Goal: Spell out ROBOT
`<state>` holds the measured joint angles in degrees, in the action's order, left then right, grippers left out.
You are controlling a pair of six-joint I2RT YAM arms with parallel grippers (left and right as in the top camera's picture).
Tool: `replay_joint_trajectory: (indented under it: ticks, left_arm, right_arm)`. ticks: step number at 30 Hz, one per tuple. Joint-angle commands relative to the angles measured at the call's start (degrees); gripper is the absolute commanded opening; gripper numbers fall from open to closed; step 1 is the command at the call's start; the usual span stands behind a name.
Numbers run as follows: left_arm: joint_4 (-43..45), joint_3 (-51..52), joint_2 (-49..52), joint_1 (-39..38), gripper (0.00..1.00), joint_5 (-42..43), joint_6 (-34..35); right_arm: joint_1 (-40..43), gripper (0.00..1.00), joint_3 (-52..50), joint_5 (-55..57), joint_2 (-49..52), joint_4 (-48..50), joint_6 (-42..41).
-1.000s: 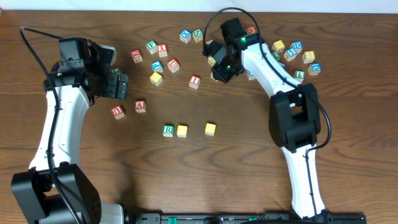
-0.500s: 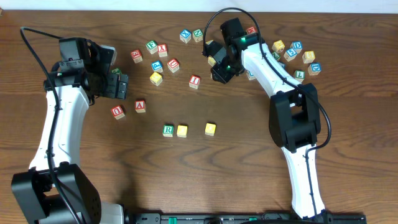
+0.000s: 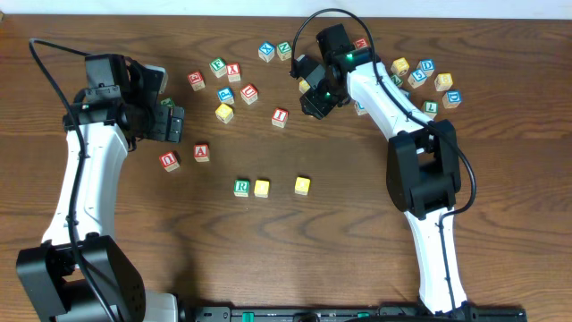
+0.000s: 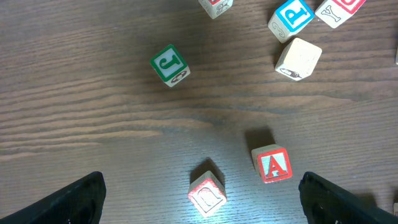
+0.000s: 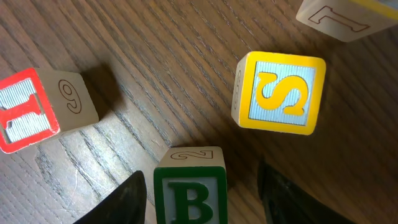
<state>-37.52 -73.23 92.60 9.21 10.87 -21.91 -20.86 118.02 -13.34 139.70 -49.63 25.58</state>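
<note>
Okay, green-bordered B cube (image 5: pixel 189 196) sits between the right pincer (image 3: pixel 313 97) fingers, jaws parted, with a gap on one side. Yellow S cube (image 5: pixel 278 93) is near. R cube (image 3: pixel 241 188) sits just beside a yellow cube (image 3: pixel 261 188) mid-bench (image 3: pixel 357 233), with a second yellow cube (image 3: pixel 302 185) apart in the same row. Left pincer (image 3: pixel 172 123) is wide and empty over the red A cube (image 4: pixel 272 165).

b cube (image 5: pixel 189 193) partly off btm edge

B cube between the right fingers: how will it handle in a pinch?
Probably rigid: the B cube looks like solid wood, so squeezing should not deform it. Flat square faces suggest it won't roll. Its smooth sides might slip if the right gripper pinches off-centre.
</note>
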Motion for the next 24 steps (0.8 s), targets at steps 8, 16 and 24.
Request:
replay_joint_trajectory:
  ticks: [8,16,24]
  left_arm:
    - [-0.2,-1.2,0.7,-0.1,0.98,0.7,-0.3]
    - [-0.2,-1.2,0.7,-0.1,0.98,0.7,-0.3]
    - [-0.2,-1.2,0.7,-0.1,0.98,0.7,-0.3]
  right_arm:
    - [-0.2,0.50,0.5,-1.8,-0.2,0.1,1.5]
    - [-0.2,0.49,0.5,-3.5,-0.2,0.1,2.4]
    - [-0.2,0.49,0.5,-0.3,-0.2,-0.1,1.7]
